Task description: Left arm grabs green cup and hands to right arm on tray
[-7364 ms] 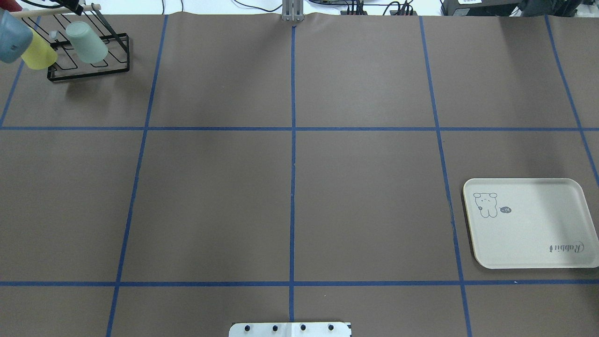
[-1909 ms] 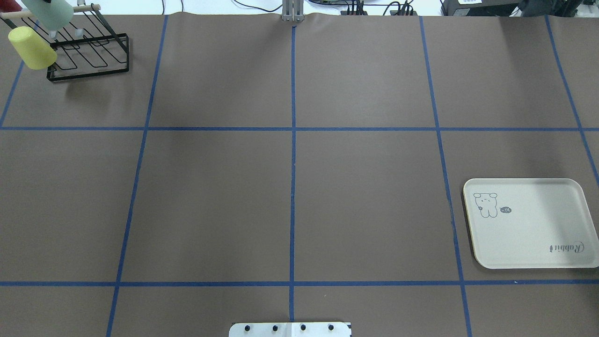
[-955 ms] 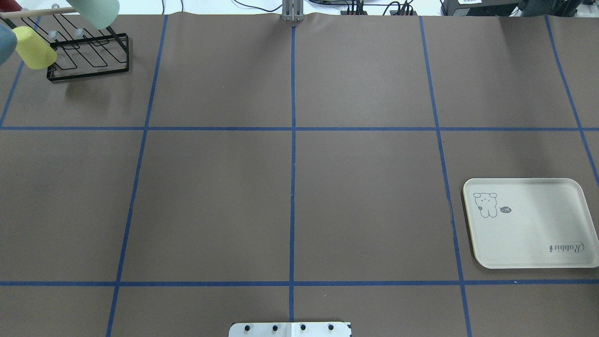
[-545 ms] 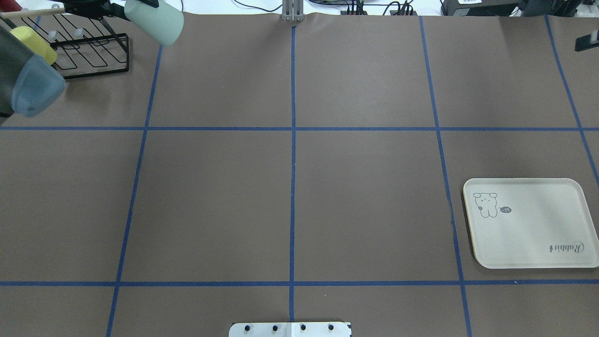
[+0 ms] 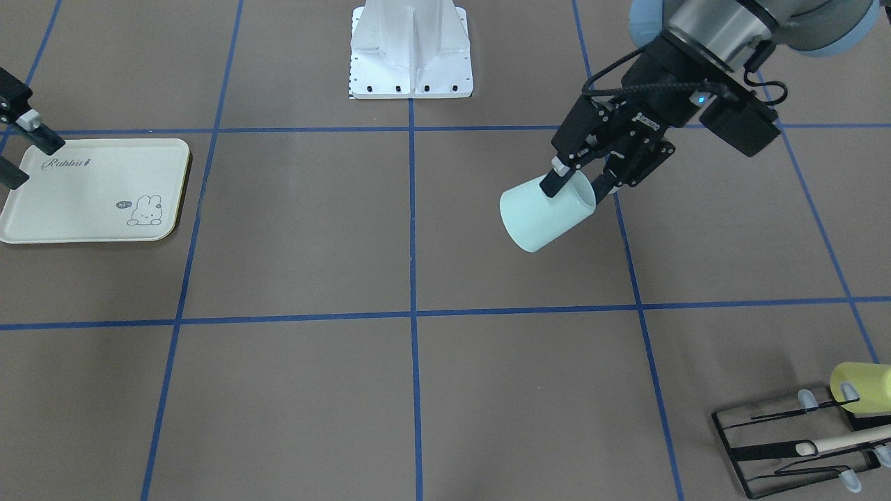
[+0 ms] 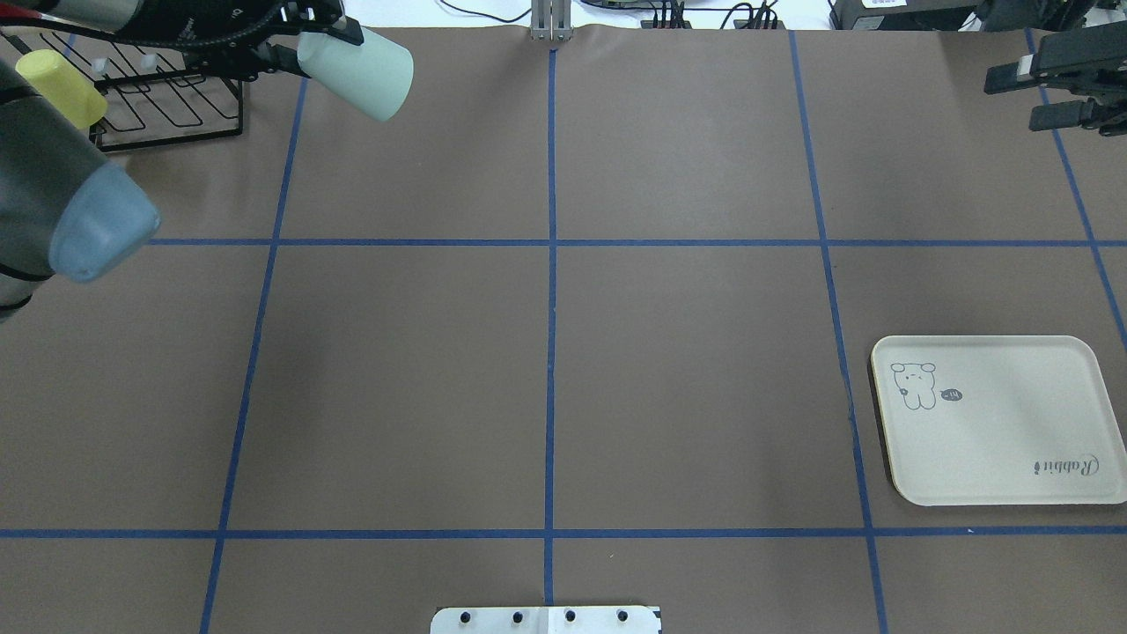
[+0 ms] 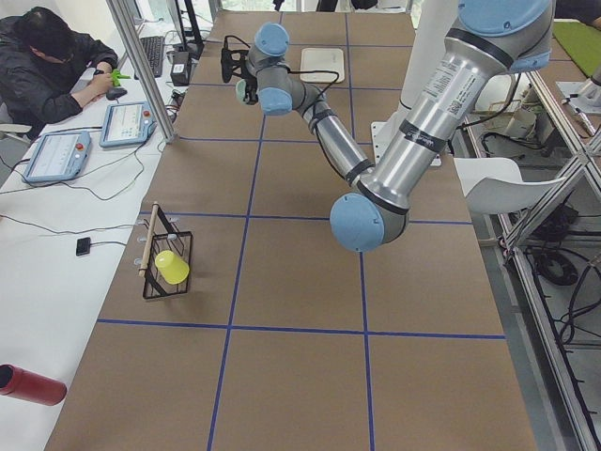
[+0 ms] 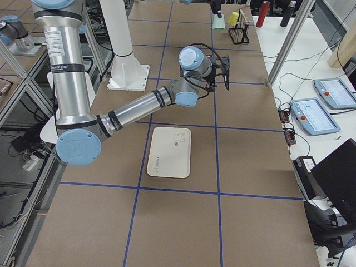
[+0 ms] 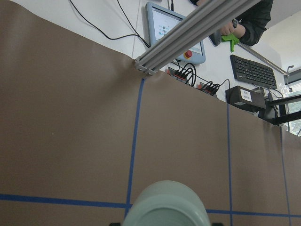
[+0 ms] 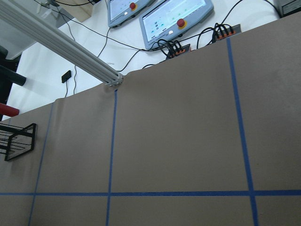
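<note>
Presently, the left gripper gripped the green cup aloft, while handover to the open-jawed right gripper and placement on the tray were outstanding.

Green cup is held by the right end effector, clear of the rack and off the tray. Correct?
No: the left end effector holds the green cup, clear of the rack and off the tray. The overhead exterior view shows it.

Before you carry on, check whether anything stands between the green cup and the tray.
Nothing visible does. The left gripper holds the green cup in the air; only bare table lies between it and the tray. The black rack and yellow cup are on the cup's far side, away from the tray.
</note>
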Controlling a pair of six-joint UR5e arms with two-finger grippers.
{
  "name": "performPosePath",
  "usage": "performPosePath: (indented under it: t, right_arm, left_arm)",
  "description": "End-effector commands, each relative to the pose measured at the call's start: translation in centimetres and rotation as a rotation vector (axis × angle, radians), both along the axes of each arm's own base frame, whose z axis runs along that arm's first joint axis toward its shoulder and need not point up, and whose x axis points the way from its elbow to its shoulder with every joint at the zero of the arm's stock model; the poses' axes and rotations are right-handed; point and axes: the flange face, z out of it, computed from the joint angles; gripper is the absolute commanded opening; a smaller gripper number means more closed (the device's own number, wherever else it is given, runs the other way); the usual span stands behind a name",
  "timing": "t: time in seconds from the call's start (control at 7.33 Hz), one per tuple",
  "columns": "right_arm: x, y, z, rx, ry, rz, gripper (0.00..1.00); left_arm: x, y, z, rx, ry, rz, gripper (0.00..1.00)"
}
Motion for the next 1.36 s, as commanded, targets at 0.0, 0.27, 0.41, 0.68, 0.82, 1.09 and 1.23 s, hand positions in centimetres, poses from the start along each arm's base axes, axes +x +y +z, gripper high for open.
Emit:
performPosePath:
  t: [0.0,0.27,0.41,0.68,0.82,1.09,1.23]
  right_arm:
    - [-3.2,1.9,-2.5,0.023,-0.175,0.003,1.0]
    - [-5.3,4.2,-3.8,0.063,-0.328,-0.022,1.0]
    - [-5.3,5.2,-4.1,0.08,-0.398,-0.047,1.0]
    - [-7.3,7.1,-4.8,0.115,-0.528,-0.059,1.0]
    - [-8.9,8.5,-5.1,0.143,-0.618,-0.07,1.0]
    - [-11.4,10.9,-5.6,0.169,-0.736,-0.093,1.0]
    - [-13.2,12.4,-6.1,0.181,-0.83,-0.107,0.99]
  left_arm:
    - [2.4,4.3,-2.8,-0.022,0.104,0.0,0.0]
    - [2.6,6.8,-4.5,-0.04,0.258,0.037,0.0]
    - [2.5,7.7,-5.1,-0.058,0.33,0.056,0.0]
    - [2.8,9.1,-5.8,-0.078,0.42,0.096,0.0]
    - [3.2,9.9,-6.7,-0.079,0.445,0.117,0.0]
    - [4.1,11.2,-8.0,-0.075,0.469,0.156,0.0]
    - [4.2,11.6,-8.3,-0.073,0.474,0.165,0.0]
